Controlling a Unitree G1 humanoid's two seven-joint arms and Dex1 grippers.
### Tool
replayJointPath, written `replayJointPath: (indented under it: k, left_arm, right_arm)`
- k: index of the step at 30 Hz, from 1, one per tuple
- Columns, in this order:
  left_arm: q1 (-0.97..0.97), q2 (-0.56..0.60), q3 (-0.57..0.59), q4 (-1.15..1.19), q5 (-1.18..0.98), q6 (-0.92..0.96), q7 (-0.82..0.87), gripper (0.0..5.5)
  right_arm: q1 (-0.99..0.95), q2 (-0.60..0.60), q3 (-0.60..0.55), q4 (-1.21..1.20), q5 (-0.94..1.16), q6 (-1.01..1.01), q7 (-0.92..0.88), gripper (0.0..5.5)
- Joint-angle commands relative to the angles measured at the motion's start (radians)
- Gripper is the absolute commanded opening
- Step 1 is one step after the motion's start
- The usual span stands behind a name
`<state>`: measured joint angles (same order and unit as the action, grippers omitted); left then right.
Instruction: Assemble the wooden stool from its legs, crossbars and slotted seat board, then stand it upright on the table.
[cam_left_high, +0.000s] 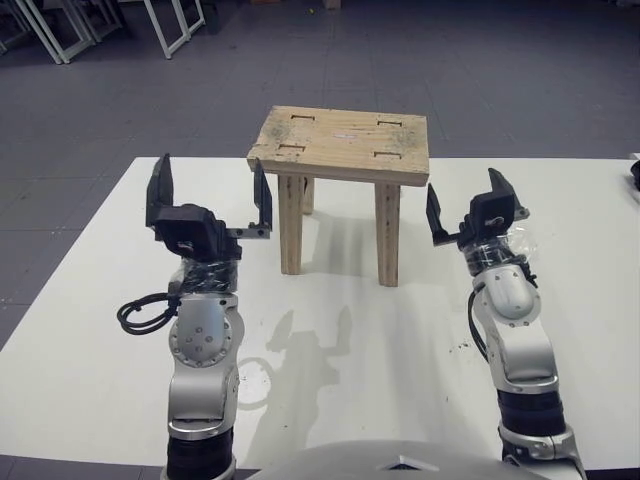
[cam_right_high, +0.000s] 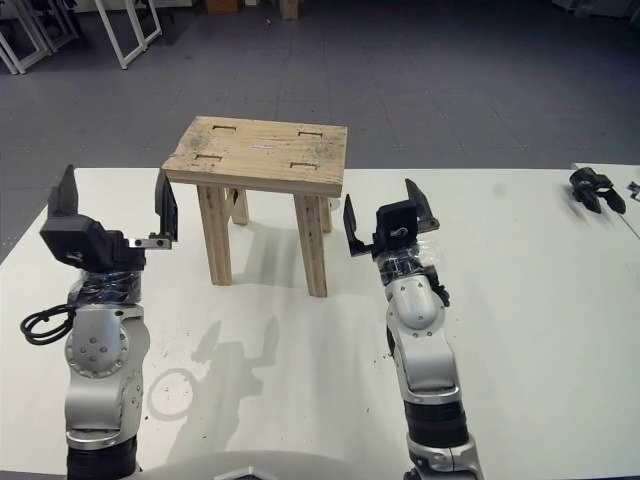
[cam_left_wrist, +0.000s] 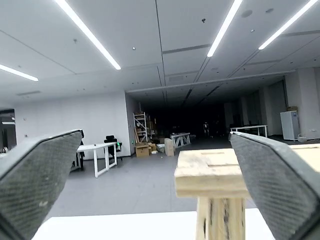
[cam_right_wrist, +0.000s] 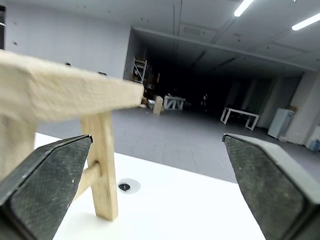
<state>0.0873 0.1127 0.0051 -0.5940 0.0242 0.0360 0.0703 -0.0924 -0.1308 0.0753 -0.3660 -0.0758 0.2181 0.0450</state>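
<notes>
My left gripper (cam_left_high: 212, 190) and right gripper (cam_left_high: 464, 200), jaws apart, flank the wooden stool (cam_left_high: 340, 146) standing assembled on the table (cam_left_high: 90, 300); seemingly only withdrawal remains.

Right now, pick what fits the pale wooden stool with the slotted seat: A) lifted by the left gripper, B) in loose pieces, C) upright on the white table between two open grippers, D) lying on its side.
C: the pale wooden stool stands on its legs on the white table, left gripper and right gripper open beside it.
</notes>
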Motion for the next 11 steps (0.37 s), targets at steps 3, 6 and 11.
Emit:
replayJointPath:
  k: [3, 6, 11]
  left_arm:
    - [0.043, -0.03, -0.013, 0.076, -0.009, -0.011, -0.021, 5.46]
    - [0.037, -0.04, -0.017, 0.112, -0.016, -0.004, -0.033, 5.46]
    - [0.047, -0.049, -0.007, 0.141, -0.027, 0.001, -0.038, 5.46]
  right_arm:
    - [0.034, 0.028, 0.029, -0.033, -0.002, 0.028, 0.003, 4.81]
    - [0.038, 0.033, 0.03, -0.025, 0.002, 0.029, 0.007, 4.81]
    - [0.055, 0.043, 0.038, -0.031, 0.012, 0.041, 0.024, 4.81]
